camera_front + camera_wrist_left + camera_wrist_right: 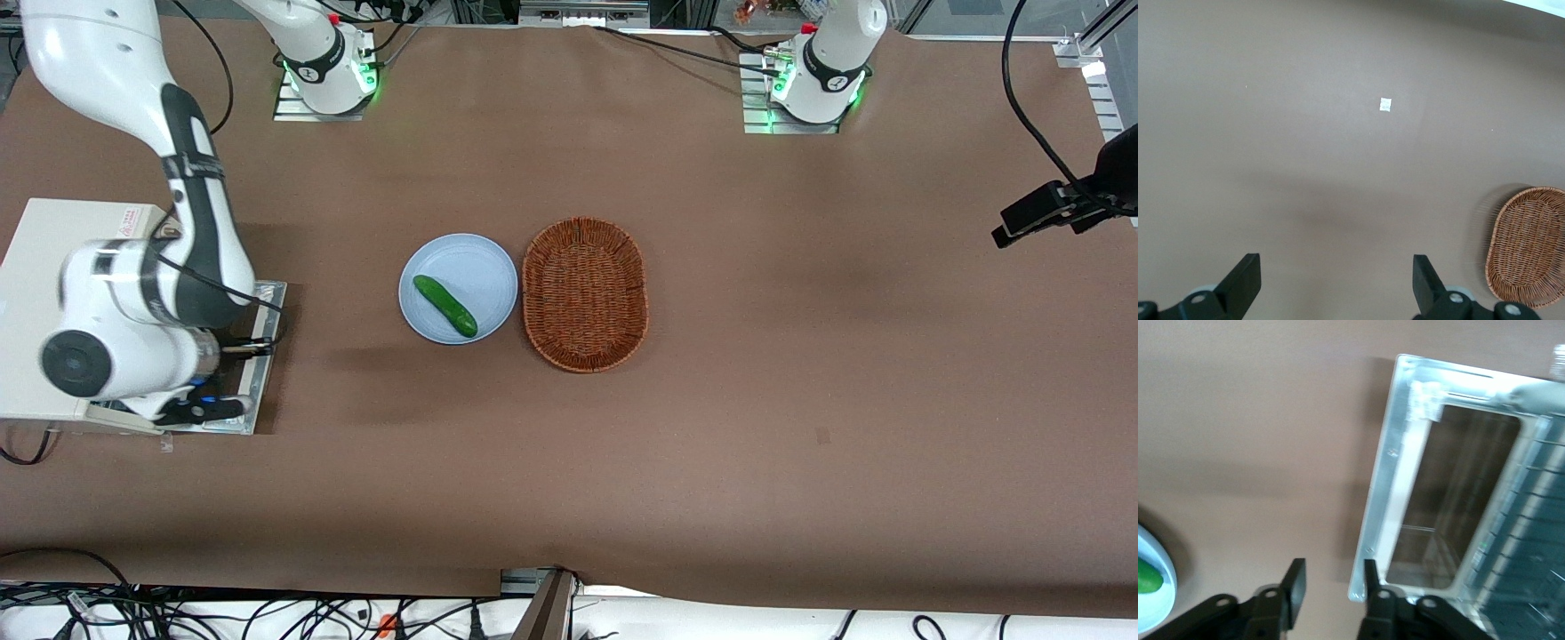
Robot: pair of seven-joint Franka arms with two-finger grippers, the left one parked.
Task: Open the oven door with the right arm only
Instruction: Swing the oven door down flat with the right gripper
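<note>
The cream-white toaster oven (40, 258) stands at the working arm's end of the table. Its oven door (265, 342) lies folded down flat in front of it. In the right wrist view the oven door (1378, 500) shows as a silver frame round a dark glass window, with the oven's wire rack (1531, 540) beside it. The right arm (133, 302) hangs over the oven and door. My gripper (1333, 583) is open and empty just above the door's outer edge. One fingertip (1370, 577) is at the frame's corner. In the front view the gripper (200, 411) is mostly hidden under the arm.
A pale blue plate (484, 267) with a green cucumber (444, 305) sits mid-table, next to a wicker basket (584, 293). The plate's rim (1161, 593) and the cucumber's tip (1147, 577) show in the right wrist view. The basket (1530, 245) shows in the left wrist view.
</note>
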